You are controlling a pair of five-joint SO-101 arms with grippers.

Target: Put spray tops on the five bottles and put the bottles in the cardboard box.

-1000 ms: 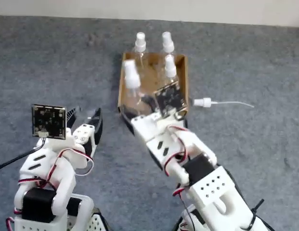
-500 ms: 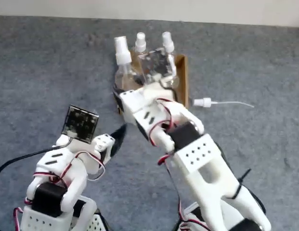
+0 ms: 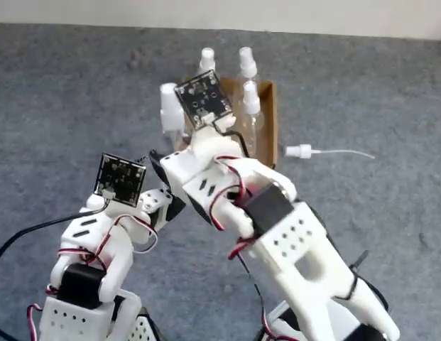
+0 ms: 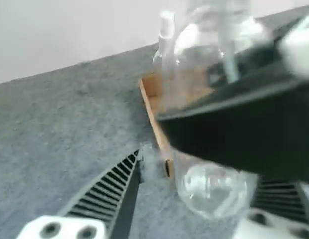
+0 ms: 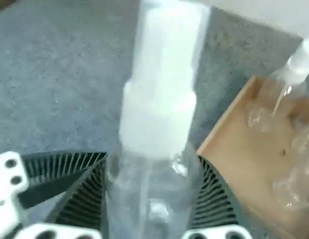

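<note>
in right gripper [image 5: 147, 201], capped bottle [image 5: 161, 109]

A clear bottle [image 4: 209, 186] wearing a white spray top [image 5: 161, 84] is hanging upright in the right gripper [image 5: 149, 186], lifted at the nine o'clock edge of the cardboard box [image 3: 268, 124]. Three other capped bottles [image 3: 252, 103] are standing inside it. A loose spray top [image 3: 299, 150] is lying flat at the box's three o'clock - tube pointing away.

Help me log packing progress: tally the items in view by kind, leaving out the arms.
Bottles with spray tops: 4
Loose spray top: 1
Cardboard box: 1
Total: 6
</note>
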